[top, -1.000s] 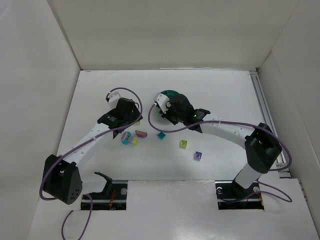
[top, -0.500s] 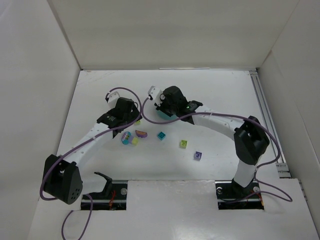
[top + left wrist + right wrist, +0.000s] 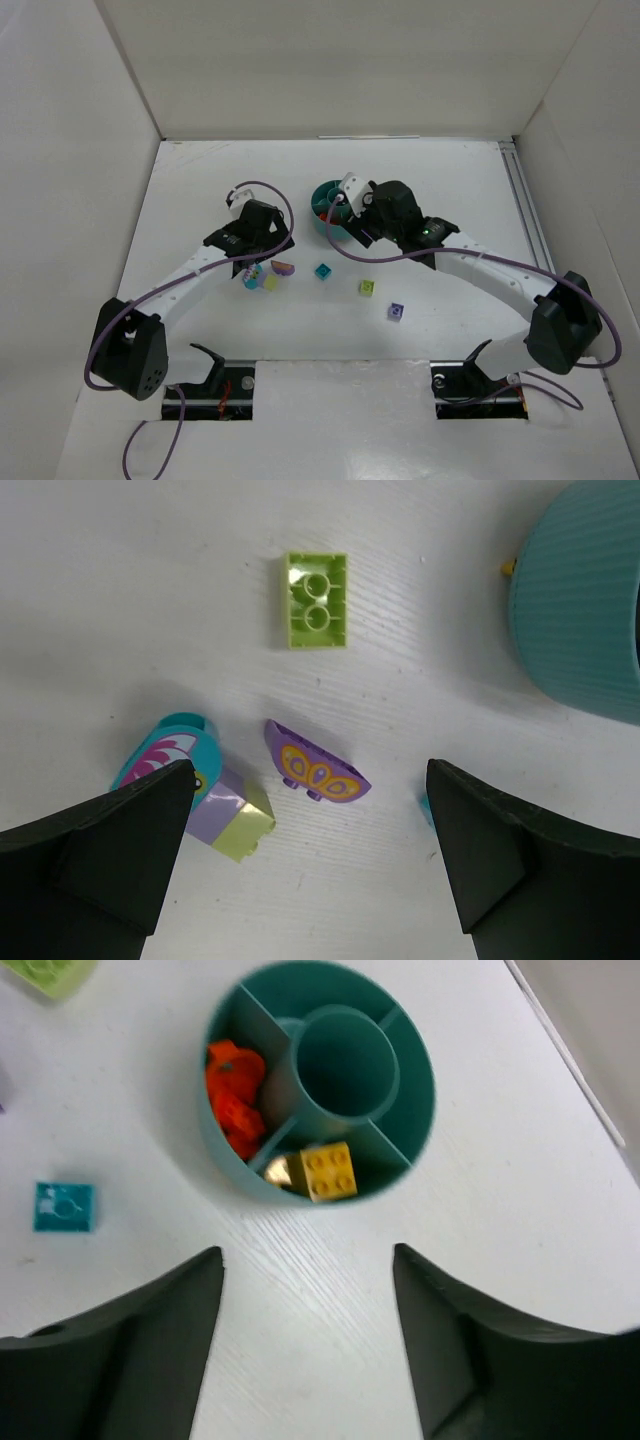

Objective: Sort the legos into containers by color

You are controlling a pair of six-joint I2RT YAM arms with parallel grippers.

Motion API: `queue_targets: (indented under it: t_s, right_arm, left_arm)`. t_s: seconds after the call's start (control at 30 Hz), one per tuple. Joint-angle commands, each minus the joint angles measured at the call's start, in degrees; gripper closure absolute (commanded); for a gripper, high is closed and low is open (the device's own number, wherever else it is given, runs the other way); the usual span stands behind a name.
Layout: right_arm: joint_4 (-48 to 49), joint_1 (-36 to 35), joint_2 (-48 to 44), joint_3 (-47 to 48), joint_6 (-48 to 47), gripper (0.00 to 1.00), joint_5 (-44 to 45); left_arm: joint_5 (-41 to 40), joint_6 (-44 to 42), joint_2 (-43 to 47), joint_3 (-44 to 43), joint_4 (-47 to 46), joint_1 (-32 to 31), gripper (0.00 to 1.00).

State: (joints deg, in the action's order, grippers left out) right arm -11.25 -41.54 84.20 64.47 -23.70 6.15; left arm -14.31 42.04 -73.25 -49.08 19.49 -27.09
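The round teal dish (image 3: 322, 200) (image 3: 268, 1188) holds orange bricks (image 3: 232, 1095) in one wedge and a yellow brick (image 3: 328, 1171) in the wedge beside it. Its central cup is empty. My right gripper (image 3: 308, 1252) (image 3: 345, 222) hangs open and empty just short of the dish's near wall. My left gripper (image 3: 308, 767) (image 3: 262, 258) is wide open above a purple butterfly piece (image 3: 315, 773) (image 3: 283, 267). A teal curved piece (image 3: 170, 755) and a lilac and yellow-green piece (image 3: 235, 815) lie by its left finger. A lime green brick (image 3: 316, 599) lies ahead of it.
A teal brick (image 3: 322, 271) (image 3: 64, 1206), a lime green brick (image 3: 367, 288) and a purple brick (image 3: 396, 312) lie loose on the white table right of the left gripper. White walls close in the table on three sides, and a rail (image 3: 530, 230) runs along the right edge.
My right gripper has opened and drawn back to the right off the dish, which now shows. The left gripper has shifted slightly right over the loose pieces.
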Motion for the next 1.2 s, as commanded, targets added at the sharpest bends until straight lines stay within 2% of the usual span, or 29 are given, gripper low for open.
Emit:
queue_targets:
  t_s: [0.0,0.17,0.2,0.43,0.6,0.73,0.93,1.17]
  right_arm:
    - [1.1,2.3,-4.9,-4.5,2.3,0.24,1.0]
    - [0.5,6.0,-11.9,-12.9,5.2,0.06,1.0]
    - [0.5,6.6,-12.8,-13.9,5.2,0.04,1.0]
    - [0.5,11.7,-18.8,-19.6,5.8,0.03,-0.3]
    - [0.5,13.8,-20.3,-20.7,5.3,0.03,-1.5]
    - [0.5,15.0,-20.3,-21.3,5.2,0.03,-2.9]
    - [0.5,16.2,-20.8,-21.8,4.6,0.03,-4.0]
    - [0.5,17.4,-20.8,-22.4,4.1,0.03,-5.1]
  left_arm:
    - [1.2,-1.4,-0.5,0.0,-1.3,-1.9,0.0]
    - [1.8,-0.2,-2.9,-0.1,-0.8,-5.2,0.0]
    - [1.8,0.4,-2.9,-0.1,-0.8,-5.2,0.0]
    - [1.8,1.6,-7.1,-1.7,-1.3,-10.1,0.03]
    - [-0.3,8.0,-11.0,-3.1,4.6,-10.1,0.04]
    - [-0.3,13.6,-12.2,-2.4,3.8,-10.1,0.04]
    - [0.9,16.3,-14.8,-3.7,2.2,-9.6,0.06]
    - [-0.9,19.2,-16.5,-3.7,2.0,-7.0,0.14]
